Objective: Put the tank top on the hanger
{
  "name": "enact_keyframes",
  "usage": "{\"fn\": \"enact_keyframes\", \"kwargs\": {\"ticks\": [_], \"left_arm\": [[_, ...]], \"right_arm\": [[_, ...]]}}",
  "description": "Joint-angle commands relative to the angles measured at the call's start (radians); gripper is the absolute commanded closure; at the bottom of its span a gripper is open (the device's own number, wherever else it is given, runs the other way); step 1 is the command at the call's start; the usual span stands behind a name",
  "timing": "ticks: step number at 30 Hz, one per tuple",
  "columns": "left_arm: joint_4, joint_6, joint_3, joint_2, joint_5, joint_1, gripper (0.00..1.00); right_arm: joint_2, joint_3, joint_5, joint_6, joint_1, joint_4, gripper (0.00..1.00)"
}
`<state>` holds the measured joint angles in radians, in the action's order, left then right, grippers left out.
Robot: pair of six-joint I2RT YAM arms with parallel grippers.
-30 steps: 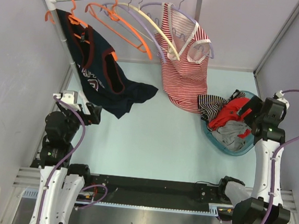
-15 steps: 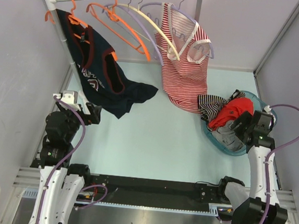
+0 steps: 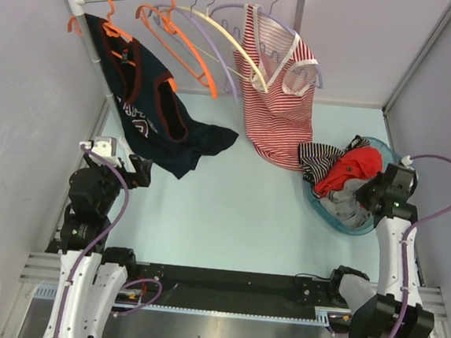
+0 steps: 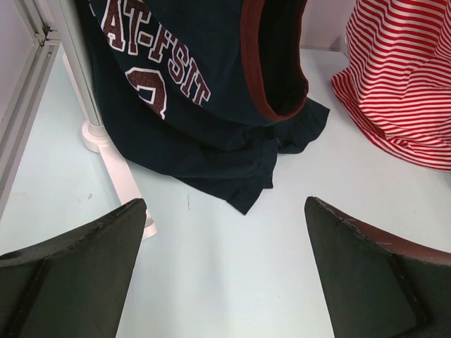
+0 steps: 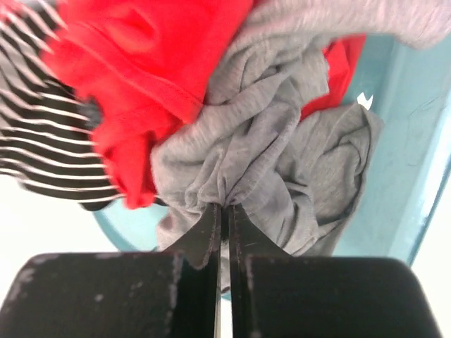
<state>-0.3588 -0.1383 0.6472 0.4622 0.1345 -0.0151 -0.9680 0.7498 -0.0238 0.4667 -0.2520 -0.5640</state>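
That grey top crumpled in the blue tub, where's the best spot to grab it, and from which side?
A raised fold in the grey top, from above: it lies bunched in the tub, red shirt overlapping one side. The right gripper has its jaws shut on such a fold.

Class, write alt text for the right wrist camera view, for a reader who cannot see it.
The right gripper is shut on a bunched fold of the grey tank top, which lies in a teal basket. A red garment and a black-and-white striped garment are piled beside it.
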Motion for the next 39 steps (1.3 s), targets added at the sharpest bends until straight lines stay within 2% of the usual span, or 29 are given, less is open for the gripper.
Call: {"fn": "enact_keyframes", "kwargs": {"ticks": [1, 8, 12, 16, 19, 21, 22, 26, 29, 30, 32, 34, 36, 37, 39], "left_arm": [[0.008, 0.014, -0.006, -0.002, -0.007, 0.006, 0.01], [0.006, 0.014, -0.006, -0.007, -0.009, 0.007, 0.01], [0.006, 0.014, -0.006, -0.005, -0.010, 0.007, 0.01], [0.006, 0.013, -0.006, -0.005, -0.009, 0.006, 0.01], [0.006, 0.012, -0.006, -0.004, -0.007, 0.007, 0.01], [0.006, 0.014, -0.006, -0.005, -0.006, 0.006, 0.00], [0.006, 0.013, -0.006, -0.007, -0.004, 0.006, 0.00], [0.007, 0.014, -0.006, -0.007, -0.003, 0.007, 0.01], [0.011, 0.017, -0.008, -0.007, 0.004, 0.006, 0.01], [0.011, 0.017, -0.008, -0.005, 0.011, 0.007, 0.01], [0.011, 0.019, -0.008, -0.005, 0.020, 0.007, 0.01], [0.012, 0.020, -0.008, -0.005, 0.028, 0.006, 0.01], [0.014, 0.020, -0.008, -0.002, 0.033, 0.006, 0.01], [0.014, 0.020, -0.008, 0.001, 0.036, 0.006, 0.01], [0.015, 0.022, -0.009, 0.000, 0.034, 0.006, 0.01]], "right_arm": [[0.083, 0.213, -0.028, -0.013, -0.047, -0.028, 1.00], [0.118, 0.612, 0.062, -0.033, -0.067, -0.126, 1.00], [0.115, 0.707, 0.087, -0.034, -0.067, -0.134, 1.00], [0.123, 0.727, 0.090, -0.030, -0.067, -0.096, 1.00], [0.135, 0.741, -0.005, -0.023, -0.067, -0.025, 1.00], [0.138, 0.752, -0.120, -0.014, -0.064, 0.038, 1.00], [0.124, 0.775, -0.225, -0.013, -0.064, 0.055, 1.00], [0.081, 0.809, -0.428, 0.032, -0.038, 0.100, 1.00], [0.081, 0.726, -0.453, 0.046, 0.046, 0.162, 1.00], [0.077, 0.718, -0.444, 0.020, 0.128, 0.151, 1.00], [0.062, 0.711, -0.345, -0.020, 0.233, 0.098, 1.00], [0.061, 0.700, -0.230, -0.074, 0.421, 0.090, 1.00], [0.061, 0.688, -0.182, -0.098, 0.535, 0.099, 1.00], [0.061, 0.688, -0.133, -0.114, 0.636, 0.098, 1.00], [0.054, 0.697, -0.078, -0.132, 0.733, 0.089, 1.00]]}}
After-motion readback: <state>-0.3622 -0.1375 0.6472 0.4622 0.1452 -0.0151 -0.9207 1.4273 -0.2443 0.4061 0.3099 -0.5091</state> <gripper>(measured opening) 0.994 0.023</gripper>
